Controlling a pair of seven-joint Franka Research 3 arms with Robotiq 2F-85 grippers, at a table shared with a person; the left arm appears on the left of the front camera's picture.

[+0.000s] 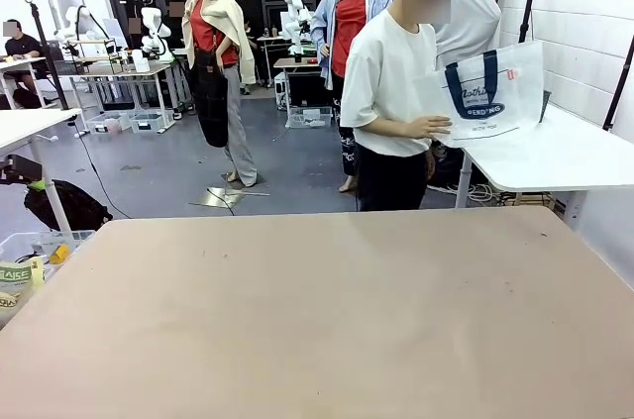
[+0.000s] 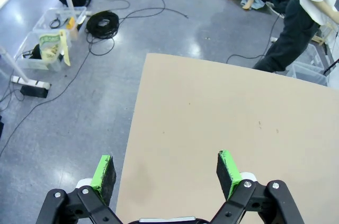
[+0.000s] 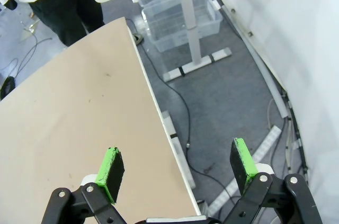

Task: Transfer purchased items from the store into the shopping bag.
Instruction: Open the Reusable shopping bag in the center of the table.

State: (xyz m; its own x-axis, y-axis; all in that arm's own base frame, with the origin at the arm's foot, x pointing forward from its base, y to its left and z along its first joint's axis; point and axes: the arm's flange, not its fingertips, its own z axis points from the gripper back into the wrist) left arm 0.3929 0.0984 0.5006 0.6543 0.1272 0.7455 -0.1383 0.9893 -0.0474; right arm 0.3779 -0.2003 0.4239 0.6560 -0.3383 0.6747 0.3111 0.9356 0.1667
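Bag is held up in a person's hand, beyond the far edge of the desk. Both jaws stand open above the desk, gripping nothing. I judge that packing is not yet begun; next the bag must come within reach.

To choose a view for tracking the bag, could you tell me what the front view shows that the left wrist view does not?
Front view: the shopping bag, held upright by the person at a white side table. Left wrist view: the robot's left hand, open over the tan table's edge, and a black cable coil on the floor. Both: the person and the tan table.
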